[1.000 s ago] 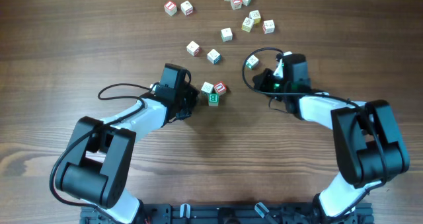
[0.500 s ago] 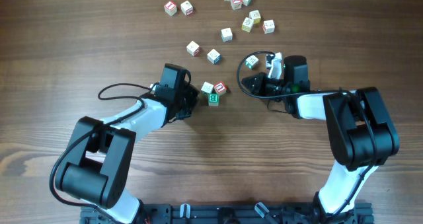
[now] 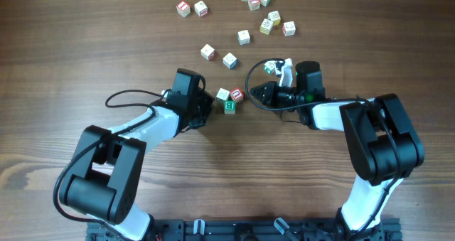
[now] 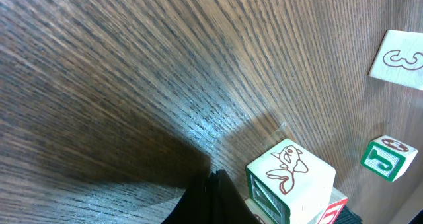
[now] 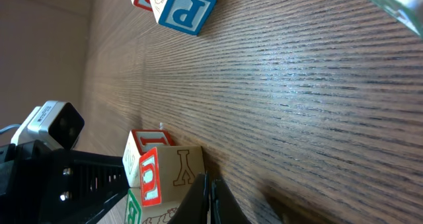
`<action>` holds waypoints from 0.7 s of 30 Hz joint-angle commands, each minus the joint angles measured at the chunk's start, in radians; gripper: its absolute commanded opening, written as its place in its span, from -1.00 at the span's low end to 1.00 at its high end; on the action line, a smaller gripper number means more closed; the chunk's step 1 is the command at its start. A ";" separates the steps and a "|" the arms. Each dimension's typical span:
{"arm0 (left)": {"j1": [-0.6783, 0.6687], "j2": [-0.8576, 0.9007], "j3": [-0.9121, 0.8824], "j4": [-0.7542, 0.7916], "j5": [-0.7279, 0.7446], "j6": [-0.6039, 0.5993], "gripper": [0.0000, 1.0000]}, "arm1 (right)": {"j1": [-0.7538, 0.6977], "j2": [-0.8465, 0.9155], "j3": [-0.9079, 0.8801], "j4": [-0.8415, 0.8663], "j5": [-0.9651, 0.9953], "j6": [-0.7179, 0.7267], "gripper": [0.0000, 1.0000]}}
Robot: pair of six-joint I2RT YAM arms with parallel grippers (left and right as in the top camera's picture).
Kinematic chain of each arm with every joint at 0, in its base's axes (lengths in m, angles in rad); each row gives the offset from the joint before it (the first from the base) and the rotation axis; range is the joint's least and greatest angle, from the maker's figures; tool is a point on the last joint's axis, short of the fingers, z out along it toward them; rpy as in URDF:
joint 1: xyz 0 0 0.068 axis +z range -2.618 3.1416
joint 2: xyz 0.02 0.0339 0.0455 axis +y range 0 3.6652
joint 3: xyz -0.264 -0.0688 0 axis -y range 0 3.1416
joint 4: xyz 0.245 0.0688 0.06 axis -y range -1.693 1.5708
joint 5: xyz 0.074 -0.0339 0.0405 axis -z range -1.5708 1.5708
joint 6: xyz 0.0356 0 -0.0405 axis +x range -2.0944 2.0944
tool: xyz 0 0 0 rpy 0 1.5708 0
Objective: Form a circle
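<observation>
Scatter, judged the likeliest failure from here. Found the three clustered cubes (image 3: 229,99) lying between the two grippers, just ahead of the left gripper (image 3: 211,103) and near the tip of the right gripper (image 3: 260,94). Saw both pairs of fingers pressed together and pinching nothing, each tapering in its wrist view to one dark point aimed at the cluster. Saw no ring anywhere on the table (image 3: 71,42), only loose cubes (image 3: 229,60), most of them well apart from either gripper, out beyond the cluster. Feared a push from closed tips: could strike a cube off-centre, spin it, or tip it over an edge instead of sliding it. Feared a squeeze from both sides at once, likely to pop the middle cube out or jam the tips together. Noted also a stray cube (image 3: 271,66) just beside the right gripper's wrist, under a looping cable (image 3: 248,76); could be swept off by either during a swing. Would have wanted slow, single-sided nudges, low against a flat face.
</observation>
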 commanded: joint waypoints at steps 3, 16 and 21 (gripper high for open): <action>-0.018 0.088 -0.063 -0.038 -0.010 0.014 -0.88 | 0.003 0.025 -0.008 0.012 -0.043 -0.021 -0.91; -0.018 0.088 -0.063 -0.038 -0.010 0.014 -0.92 | 0.030 0.025 -0.008 0.008 -0.070 -0.022 -0.91; -0.018 0.088 -0.063 -0.038 -0.010 0.014 -0.91 | 0.032 0.025 -0.008 0.008 -0.069 -0.021 -0.92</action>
